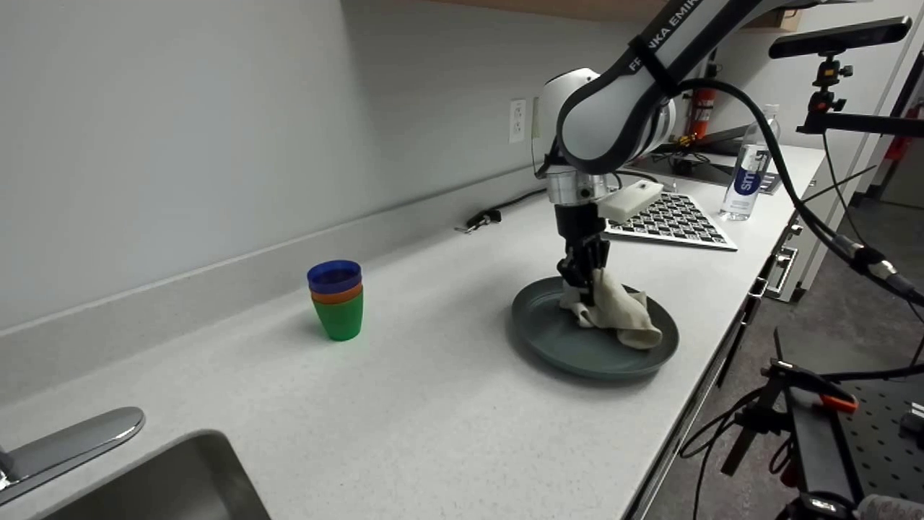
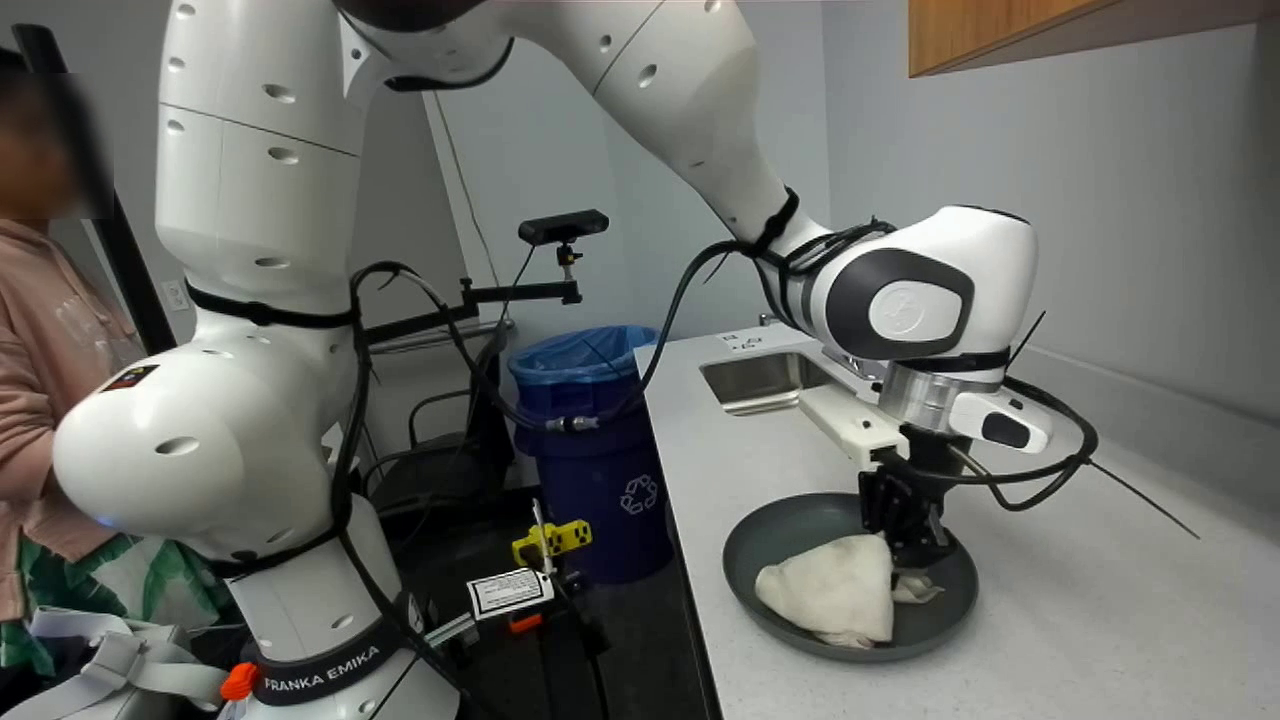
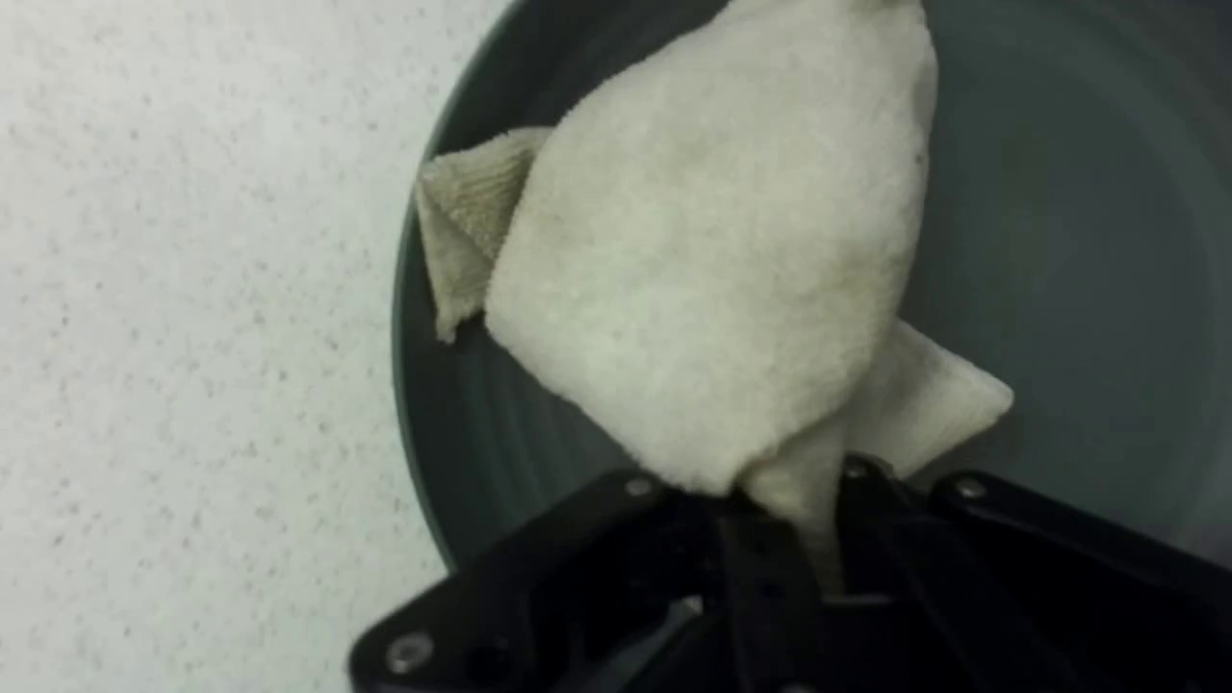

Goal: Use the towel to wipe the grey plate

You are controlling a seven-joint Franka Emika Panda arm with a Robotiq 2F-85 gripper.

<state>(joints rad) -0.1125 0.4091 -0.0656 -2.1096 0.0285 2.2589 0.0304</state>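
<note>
The grey plate (image 1: 552,339) lies on the counter and also shows in an exterior view (image 2: 780,535) and in the wrist view (image 3: 1068,241). The crumpled off-white towel (image 1: 621,314) rests in the plate, and it also shows in an exterior view (image 2: 835,590) and in the wrist view (image 3: 712,260). My black gripper (image 1: 586,285) points down over the plate and is shut on a fold of the towel, seen between its fingers in the wrist view (image 3: 799,510). The fingertips (image 2: 912,550) are partly hidden by the towel.
Stacked green, orange and blue cups (image 1: 341,310) stand near the wall. A patterned board (image 1: 671,220) and a water bottle (image 1: 749,170) are behind the plate. A sink (image 1: 209,462) with a faucet (image 1: 79,444) is at the counter's far end. The counter edge runs close beside the plate.
</note>
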